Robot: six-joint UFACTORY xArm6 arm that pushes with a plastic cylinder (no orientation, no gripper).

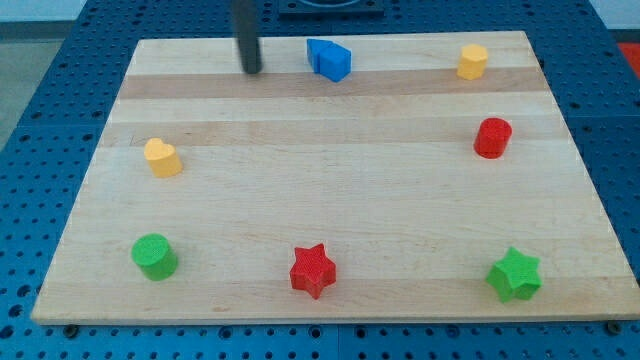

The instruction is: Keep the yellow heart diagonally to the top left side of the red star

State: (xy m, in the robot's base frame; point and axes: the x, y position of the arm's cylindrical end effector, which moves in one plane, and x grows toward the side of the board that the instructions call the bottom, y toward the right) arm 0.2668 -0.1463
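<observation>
The yellow heart (162,157) lies at the board's left side, about mid-height. The red star (313,270) lies near the bottom edge, around the middle. The heart is up and to the left of the star, well apart from it. My tip (252,70) is near the top edge, left of the blue block (329,59), and far above and to the right of the heart. It touches no block.
A yellow hexagon-like block (473,61) sits at the top right. A red cylinder (492,137) is at the right. A green cylinder (154,256) is at the bottom left, a green star (515,274) at the bottom right. The wooden board (330,190) lies on a blue pegboard.
</observation>
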